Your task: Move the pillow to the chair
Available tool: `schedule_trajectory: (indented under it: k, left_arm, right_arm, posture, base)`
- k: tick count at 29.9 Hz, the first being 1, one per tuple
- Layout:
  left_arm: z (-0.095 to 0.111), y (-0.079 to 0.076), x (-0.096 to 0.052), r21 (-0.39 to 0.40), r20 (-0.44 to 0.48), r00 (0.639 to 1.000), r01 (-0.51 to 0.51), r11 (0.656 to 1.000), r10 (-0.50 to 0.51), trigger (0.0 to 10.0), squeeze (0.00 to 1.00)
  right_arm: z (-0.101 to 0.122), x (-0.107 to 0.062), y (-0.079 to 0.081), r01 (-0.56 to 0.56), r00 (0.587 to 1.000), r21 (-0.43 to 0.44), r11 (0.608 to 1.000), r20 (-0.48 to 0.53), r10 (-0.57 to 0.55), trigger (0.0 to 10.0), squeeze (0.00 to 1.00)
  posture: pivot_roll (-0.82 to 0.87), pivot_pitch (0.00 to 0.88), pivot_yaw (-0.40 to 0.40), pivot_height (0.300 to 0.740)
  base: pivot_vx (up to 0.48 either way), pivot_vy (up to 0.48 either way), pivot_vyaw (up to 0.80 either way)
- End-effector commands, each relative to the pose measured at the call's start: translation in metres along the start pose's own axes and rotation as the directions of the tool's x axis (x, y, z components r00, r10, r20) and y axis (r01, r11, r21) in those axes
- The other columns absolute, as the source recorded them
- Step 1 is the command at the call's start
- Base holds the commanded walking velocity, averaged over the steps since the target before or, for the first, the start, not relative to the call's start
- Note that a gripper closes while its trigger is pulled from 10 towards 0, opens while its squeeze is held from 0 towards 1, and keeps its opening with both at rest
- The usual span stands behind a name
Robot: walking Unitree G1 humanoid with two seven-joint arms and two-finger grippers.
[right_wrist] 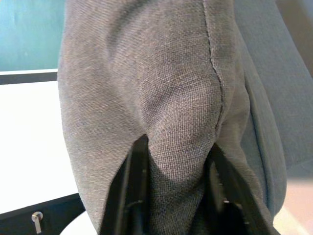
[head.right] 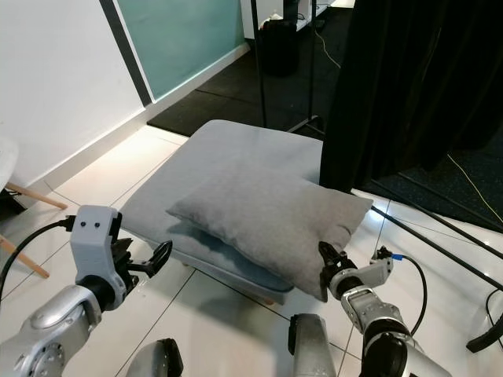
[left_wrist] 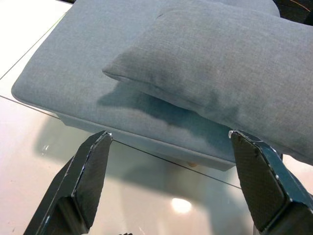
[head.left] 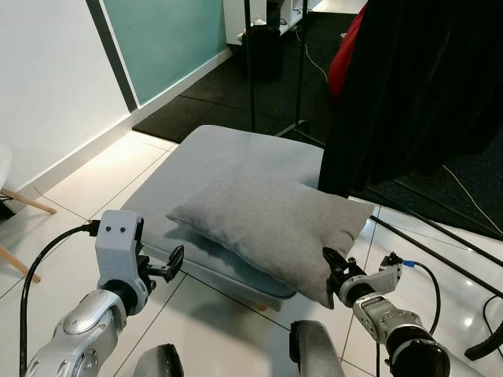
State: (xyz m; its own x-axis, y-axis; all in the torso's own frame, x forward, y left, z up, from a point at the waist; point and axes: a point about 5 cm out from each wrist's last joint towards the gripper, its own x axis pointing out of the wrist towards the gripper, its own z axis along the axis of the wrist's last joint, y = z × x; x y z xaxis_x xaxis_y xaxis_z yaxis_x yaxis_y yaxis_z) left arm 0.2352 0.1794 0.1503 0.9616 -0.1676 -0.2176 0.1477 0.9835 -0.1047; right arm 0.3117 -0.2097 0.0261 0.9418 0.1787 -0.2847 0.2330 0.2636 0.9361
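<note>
Indoor home-like room, glossy white tile floor [head.left: 94,177], grey low ottoman [head.left: 228,153], black curtain [head.left: 424,86] on stand, teal wall panel [head.left: 161,39]

Both arms are silver-grey, built of rounded metallic segments. The left gripper [head.left: 174,261] ends a boxy pale-grey wrist block [head.left: 119,233] with two small dark dots on its face — a thick black cable [head.left: 43,255] loops from the block's side. Its fingers [left_wrist: 89,177] are long, flat, matt black blades. The right gripper [head.left: 334,271] sits ahead of a ribbed silver wrist — a thin black cable [head.left: 427,279] with a blue connector [head.left: 391,260] arcs behind it.
</note>
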Motion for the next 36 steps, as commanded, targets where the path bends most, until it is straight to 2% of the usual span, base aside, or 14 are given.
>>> schedule_trajectory:
  k: [1,10,12,14,16,17,19,20,21,23,27,28,31,36]
  left_arm:
    - [-0.002,0.003,-0.002,0.007,-0.022,1.0,-0.009,1.0,0.009,10.0,0.0]
    - [-0.001,0.002,0.002,0.001,-0.017,1.0,-0.005,1.0,0.005,10.0,0.0]
    - [-0.001,0.001,0.004,-0.001,-0.013,1.0,-0.003,1.0,0.003,10.0,0.0]
    - [0.0,-0.001,0.008,-0.009,-0.002,1.0,0.003,1.0,-0.003,10.0,0.0]
    - [0.0,-0.002,0.01,-0.011,0.0,1.0,0.004,1.0,-0.004,10.0,0.0]
    - [0.001,-0.004,0.012,-0.016,0.011,1.0,0.008,1.0,-0.008,10.0,0.0]
    - [0.005,-0.009,0.02,-0.028,0.041,0.999,0.019,0.999,-0.018,10.0,0.0]
    - [0.005,-0.009,0.02,-0.028,0.041,0.999,0.019,0.999,-0.018,10.0,0.0]
    - [0.006,-0.011,0.024,-0.031,0.051,0.998,0.023,0.999,-0.021,10.0,0.0]
    - [0.011,-0.016,0.034,-0.044,0.084,0.996,0.016,0.999,-0.012,10.0,0.0]
    - [0.013,-0.017,0.038,-0.055,0.103,0.995,0.012,0.998,-0.007,10.0,0.0]
    - [0.015,-0.019,0.042,-0.059,0.114,0.993,0.004,0.998,0.003,10.0,0.0]
    - [0.017,-0.02,0.047,-0.057,0.129,0.991,-0.013,0.998,0.02,10.0,0.0]
    - [0.019,-0.022,0.053,-0.058,0.15,0.988,-0.032,0.998,0.041,10.0,0.0]
  right_arm:
    - [-0.007,0.003,0.004,-0.015,1.0,0.001,1.0,-0.023,0.015,0.0,0.0]
    - [0.009,0.003,0.012,-0.063,0.998,-0.03,0.998,0.021,0.063,0.0,0.0]
    - [0.015,0.005,0.02,-0.099,0.994,-0.049,0.994,0.034,0.101,0.0,0.0]
    - [0.028,0.013,0.048,-0.204,0.977,-0.18,0.962,0.027,0.212,0.0,0.0]
    - [0.03,0.014,0.055,-0.228,0.971,-0.214,0.95,0.021,0.238,0.0,0.0]
    - [0.034,0.019,0.074,-0.285,0.954,-0.317,0.905,0.001,0.301,0.0,0.0]
    - [0.037,0.025,0.119,-0.451,0.88,-0.406,0.795,-0.058,0.471,0.0,0.0]
    - [0.037,0.025,0.119,-0.451,0.88,-0.406,0.795,-0.058,0.471,0.0,0.0]
    - [0.037,0.026,0.136,-0.511,0.844,-0.429,0.745,-0.085,0.53,0.0,0.0]
    - [0.019,0.025,0.177,-0.662,0.732,-0.451,0.599,-0.219,0.645,0.0,0.0]
    - [0.005,0.024,0.187,-0.708,0.692,-0.445,0.548,-0.286,0.663,0.0,0.0]
    - [-0.01,0.021,0.193,-0.75,0.652,-0.431,0.502,-0.354,0.671,0.0,0.0]
    - [-0.031,0.017,0.199,-0.796,0.601,-0.401,0.453,-0.431,0.673,0.0,0.0]
    - [-0.059,0.013,0.199,-0.84,0.543,-0.366,0.401,-0.534,0.649,0.0,0.0]
  posture:
    - [-0.01,0.152,0.064,0.511]
    - [-0.03,0.14,0.058,0.511]
    - [-0.04,0.131,0.052,0.511]
    - [-0.06,0.118,0.045,0.511]
    - [-0.06,0.118,0.045,0.511]
    - [-0.07,0.106,0.039,0.511]
    - [-0.11,0.083,0.03,0.511]
    - [-0.11,0.083,0.03,0.511]
    - [-0.11,0.079,0.028,0.511]
    - [-0.15,0.048,0.014,0.526]
    - [-0.16,0.038,0.007,0.536]
    - [-0.16,0.023,-0.005,0.546]
    - [-0.17,0.009,-0.015,0.556]
    - [-0.17,0.0,-0.042,0.571]
  base:
    - [0.0,0.0,0.0]
    - [0.0,0.0,0.0]
    - [0.0,0.0,0.0]
    - [0.0,0.0,0.0]
    - [0.0,0.0,0.0]
    - [0.0,0.0,0.0]
    - [0.0,0.0,0.0]
    - [0.0,0.0,0.0]
    - [0.0,0.0,0.0]
    - [0.0,0.0,0.0]
    - [0.0,0.0,0.0]
    - [0.0,0.0,0.0]
    - [0.0,0.0,0.0]
    - [0.0,0.0,0.0]
